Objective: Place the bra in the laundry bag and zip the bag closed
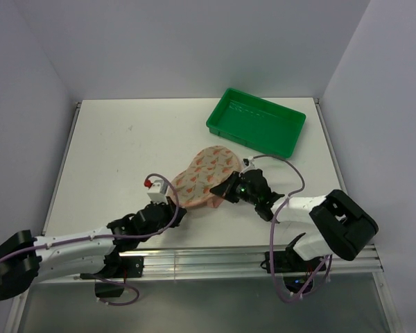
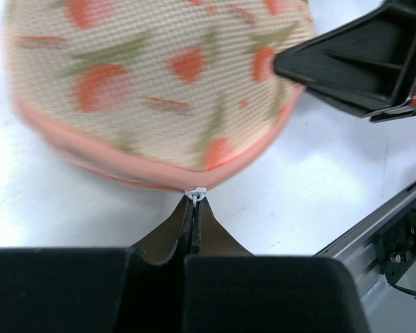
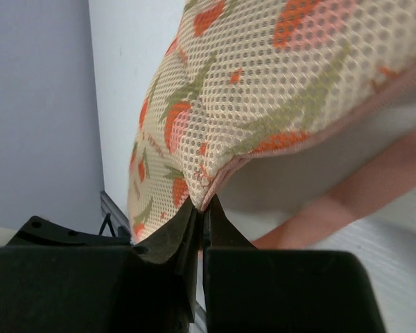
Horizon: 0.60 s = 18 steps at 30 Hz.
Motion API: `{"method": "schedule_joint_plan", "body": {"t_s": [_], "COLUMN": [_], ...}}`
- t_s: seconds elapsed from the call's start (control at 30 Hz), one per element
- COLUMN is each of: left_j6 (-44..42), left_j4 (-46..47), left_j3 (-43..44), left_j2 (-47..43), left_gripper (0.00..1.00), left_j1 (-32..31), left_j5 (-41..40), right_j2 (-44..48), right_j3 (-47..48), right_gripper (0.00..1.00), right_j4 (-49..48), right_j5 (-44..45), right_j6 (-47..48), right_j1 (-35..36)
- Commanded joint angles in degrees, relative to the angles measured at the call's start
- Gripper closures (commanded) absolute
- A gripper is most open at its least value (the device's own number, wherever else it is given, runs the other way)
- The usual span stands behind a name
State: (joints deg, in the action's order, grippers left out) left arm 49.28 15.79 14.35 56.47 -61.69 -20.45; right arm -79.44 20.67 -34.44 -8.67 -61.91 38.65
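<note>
**A:** Status?

**B:** Laundry bag (image 1: 206, 177) sits at the centre of the top view on the table (image 1: 118, 146), domed and full-looking. The bra isn't visible in any view: not on the table, not in the green tray (image 1: 258, 121) at upper right. My read is that it's inside the bag.

**A:** Zip?

**B:** Mid-run, I think. Left tool (image 2: 195, 207) is pinched shut on the small white zip pull (image 2: 196, 193) at the bag's rim, bottom centre of the left wrist view. Right tool (image 3: 202, 208) is clamped on the rim seam, lower centre of its own view. Looks like it's bracing the bag.

**A:** How much zip is left?

**B:** Can't tell. The rim beside the pull looks joined in the left wrist view. The right wrist view shows a pale strip under the mesh at the right of the frame. That could be an open stretch or just lining.

**A:** Remaining work?

**B:** As I judge it, packing is done. What's left is to run the pull to the end, check the rim is closed all round, then release both tools.
</note>
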Motion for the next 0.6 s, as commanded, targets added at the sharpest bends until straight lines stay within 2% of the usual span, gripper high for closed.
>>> {"method": "schedule_joint_plan", "body": {"t_s": [0.0, 0.17, 0.23, 0.3, 0.33, 0.37, 0.4, 0.53, 0.57], "left_j6": [2.05, 4.68, 4.08, 3.46, 3.11, 2.67, 2.67, 2.05, 1.53], "left_j4": [-10.33, -15.17, -15.62, -15.62, -14.75, -13.61, -11.42, -6.23, -4.82], "left_j3": [-2.39, -3.37, -2.75, -1.96, -1.78, -1.69, -1.61, -0.21, 0.24], "left_j2": [-6.97, -13.92, -14.45, -14.46, -14.46, -14.02, -13.06, -8.41, -7.43], "left_gripper": [1.0, 1.0, 1.0, 1.0, 1.0, 1.0, 1.0, 1.0, 1.0], "left_j1": [-0.01, 0.08, 0.08, -0.27, -0.36, -0.79, -0.97, -1.41, -1.41], "left_j5": [-5.03, -5.57, -6.09, -6.01, -5.22, -4.78, -3.99, -2.67, -1.62], "right_j2": [1.22, -3.6, -7.11, -8.88, -9.5, -9.33, -8.55, -3.73, -2.4], "right_j3": [1.12, 8.5, 11.75, 14.48, 16.4, 16.86, 17.39, 15.9, 15.2], "right_gripper": [1.0, 1.0, 1.0, 0.93, 0.76, 0.68, 0.5, 0.2, 0.16], "right_j4": [1.73, 9.29, 9.04, 10.69, 11.66, 11.67, 12.19, 15.26, 15.97], "right_j5": [-1.6, -6.61, -10.03, -10.32, -9.8, -8.75, -8.39, -5.84, -4.1], "right_j6": [5.83, 12.58, 12.87, 13.48, 13.66, 13.83, 13.49, 14.09, 14.18], "right_j1": [-4.01, -4.38, -3.33, -1.84, -1.04, 0.36, 0.72, 1.69, 2.04]}}
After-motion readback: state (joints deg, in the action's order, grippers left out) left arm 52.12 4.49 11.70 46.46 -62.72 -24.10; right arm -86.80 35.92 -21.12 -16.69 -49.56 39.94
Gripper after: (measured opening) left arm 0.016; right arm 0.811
